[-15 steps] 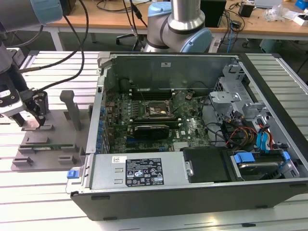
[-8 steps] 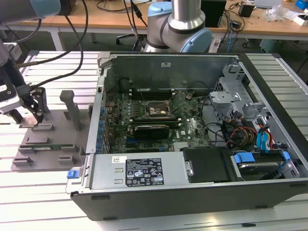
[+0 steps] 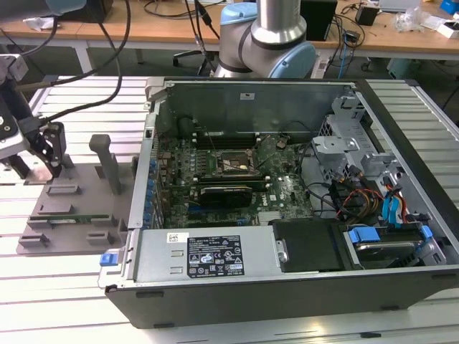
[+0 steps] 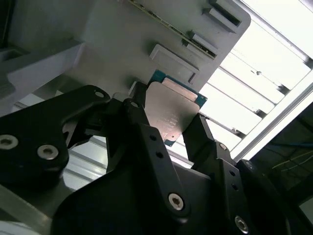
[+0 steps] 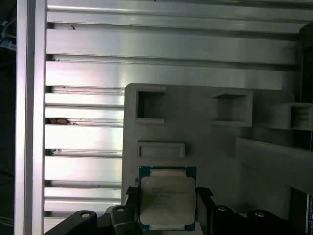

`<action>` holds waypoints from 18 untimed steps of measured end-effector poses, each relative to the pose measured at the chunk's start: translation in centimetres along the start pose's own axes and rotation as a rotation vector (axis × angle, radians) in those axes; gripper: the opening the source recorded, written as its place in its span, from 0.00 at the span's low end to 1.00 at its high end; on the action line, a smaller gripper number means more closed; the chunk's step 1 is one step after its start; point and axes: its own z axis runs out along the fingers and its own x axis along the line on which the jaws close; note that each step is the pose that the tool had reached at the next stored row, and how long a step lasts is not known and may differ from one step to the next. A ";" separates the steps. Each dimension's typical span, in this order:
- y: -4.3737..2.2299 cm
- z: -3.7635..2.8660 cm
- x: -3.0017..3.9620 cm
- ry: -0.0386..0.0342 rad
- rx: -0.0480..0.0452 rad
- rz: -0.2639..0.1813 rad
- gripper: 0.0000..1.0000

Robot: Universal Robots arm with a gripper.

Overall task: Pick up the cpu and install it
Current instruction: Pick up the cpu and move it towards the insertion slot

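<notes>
The cpu (image 4: 172, 108) (image 5: 167, 199), a flat square chip with a silvery lid and a teal rim, sits between my black fingers (image 4: 142, 117) in both wrist views. My gripper (image 4: 168, 115) (image 5: 167, 205) is shut on the cpu, one finger against each of two opposite edges, just over the grey fixture tray (image 4: 117, 44) (image 5: 195, 132). In the exterior view my gripper (image 3: 49, 154) is at the far left, over the tray's (image 3: 79, 204) far left corner. The dark motherboard socket (image 3: 231, 163) lies inside the open computer case (image 3: 287, 265).
An upright grey post (image 3: 107, 163) stands on the tray to the exterior view's right of my gripper. The tray has raised blocks and recesses (image 5: 150, 105). A slatted aluminium table (image 3: 64, 287) carries everything. Cables and drive bays (image 3: 380, 208) fill the case's right side.
</notes>
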 end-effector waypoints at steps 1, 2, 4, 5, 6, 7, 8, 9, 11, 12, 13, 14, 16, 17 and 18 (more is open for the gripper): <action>0.00 -0.11 -0.01 0.0000 0.0000 0.000 0.55; -0.01 -0.21 -0.01 0.0000 0.0000 0.000 0.55; -0.01 -0.48 -0.01 0.0000 0.0000 0.000 0.55; -0.02 -0.67 -0.02 0.0000 0.0001 0.000 0.55; -0.02 -0.80 -0.02 0.0000 0.0000 0.000 0.55; -0.03 -1.02 -0.03 0.0000 0.0000 0.000 0.55; -0.03 -1.14 -0.03 0.0000 0.0000 0.000 0.55; -0.03 -1.27 -0.03 0.0001 0.0001 0.000 0.55; -0.04 -1.57 -0.04 0.0000 0.0000 0.000 0.55; -0.04 -1.71 -0.05 0.0000 0.0000 0.000 0.55; -0.04 -1.80 -0.05 0.0000 0.0000 0.000 0.55; -0.05 -1.89 -0.05 0.0001 0.0000 0.000 0.55; -0.05 -2.08 -0.06 0.0001 0.0000 0.000 0.55; -0.05 -2.18 -0.06 0.0000 0.0000 0.000 0.55; -0.06 -2.32 -0.06 0.0000 0.0000 0.000 0.55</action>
